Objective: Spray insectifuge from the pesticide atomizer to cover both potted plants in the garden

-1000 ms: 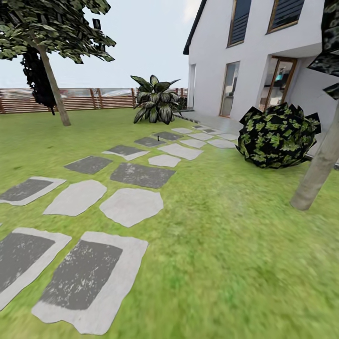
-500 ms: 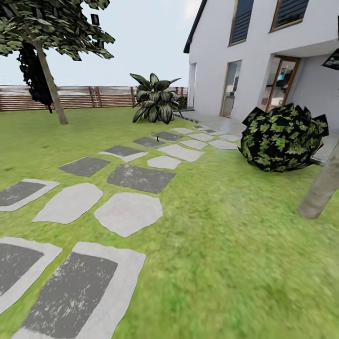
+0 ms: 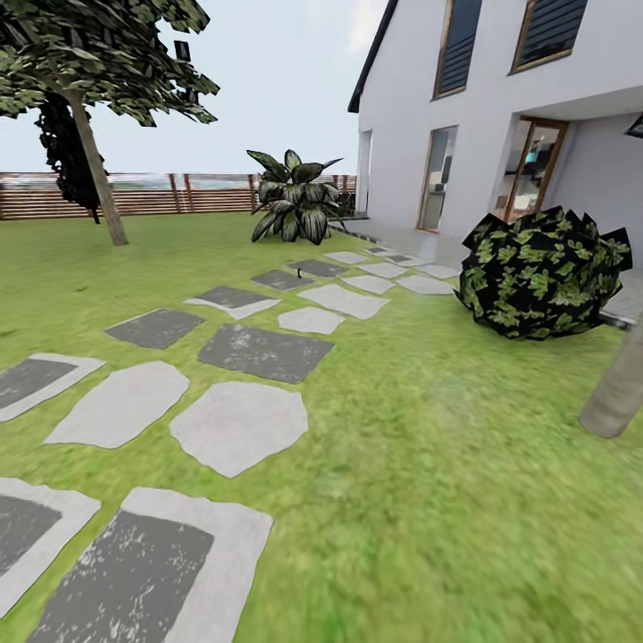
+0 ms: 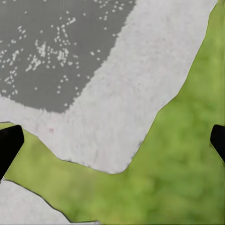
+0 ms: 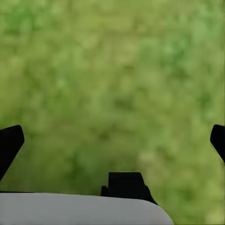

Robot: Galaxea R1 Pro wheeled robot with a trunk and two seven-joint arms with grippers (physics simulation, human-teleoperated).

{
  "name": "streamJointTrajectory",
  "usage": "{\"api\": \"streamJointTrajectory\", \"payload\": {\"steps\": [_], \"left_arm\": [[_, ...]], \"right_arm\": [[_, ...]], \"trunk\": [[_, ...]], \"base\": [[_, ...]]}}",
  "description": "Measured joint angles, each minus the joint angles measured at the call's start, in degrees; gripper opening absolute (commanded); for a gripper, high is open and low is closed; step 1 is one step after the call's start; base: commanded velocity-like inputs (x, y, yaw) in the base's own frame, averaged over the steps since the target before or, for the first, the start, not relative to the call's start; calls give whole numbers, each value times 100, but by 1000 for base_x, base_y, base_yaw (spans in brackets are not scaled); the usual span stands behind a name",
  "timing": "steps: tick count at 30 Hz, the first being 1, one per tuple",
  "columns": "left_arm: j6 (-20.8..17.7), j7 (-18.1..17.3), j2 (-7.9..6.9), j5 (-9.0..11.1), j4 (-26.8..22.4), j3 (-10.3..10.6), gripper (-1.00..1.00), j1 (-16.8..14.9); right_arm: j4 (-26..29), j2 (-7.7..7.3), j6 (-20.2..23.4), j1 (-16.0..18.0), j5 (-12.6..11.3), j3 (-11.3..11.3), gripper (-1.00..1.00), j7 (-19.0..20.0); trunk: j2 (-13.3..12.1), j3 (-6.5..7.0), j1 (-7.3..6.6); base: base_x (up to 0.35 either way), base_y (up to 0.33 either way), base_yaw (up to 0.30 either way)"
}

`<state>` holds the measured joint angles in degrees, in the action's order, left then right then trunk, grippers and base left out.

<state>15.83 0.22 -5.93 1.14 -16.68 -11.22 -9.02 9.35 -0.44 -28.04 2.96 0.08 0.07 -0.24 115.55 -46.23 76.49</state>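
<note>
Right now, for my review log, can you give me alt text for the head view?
A path of flat grey irregular stepping stones crosses a green lawn toward a white two-storey house. A round dark leafy bush sits at right, a broad-leaved striped plant mid-distance, with a leaning tree and brown slatted wooden fence behind.

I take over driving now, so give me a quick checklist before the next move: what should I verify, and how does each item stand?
1. Left gripper open and empty: ok, fingertips wide apart, nothing between.
2. Right gripper open and empty: ok, same, over grass.
3. Atomizer located: not ok, a small dark upright object on the path ahead may be it, not confirmed.
4. Potted plants located: not ok; the striped-leaf plant by the fence is large, not a small rosette.
5. Path ahead: ok, stepping stones run toward the house.
6. Obstacles right: cannot tell clearance; dark bush and tree trunk stand near.
</note>
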Motion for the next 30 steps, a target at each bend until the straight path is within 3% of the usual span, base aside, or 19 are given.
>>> {"api": "streamJointTrajectory", "payload": {"steps": [30], "left_arm": [[6, 2, -5, -1, -4, -6, 100, 0]], "right_arm": [[-4, 0, 0, 0, 0, 0, 100, 0]], "trunk": [[0, 0, 0]], "base": [[340, 0, 0]]}}
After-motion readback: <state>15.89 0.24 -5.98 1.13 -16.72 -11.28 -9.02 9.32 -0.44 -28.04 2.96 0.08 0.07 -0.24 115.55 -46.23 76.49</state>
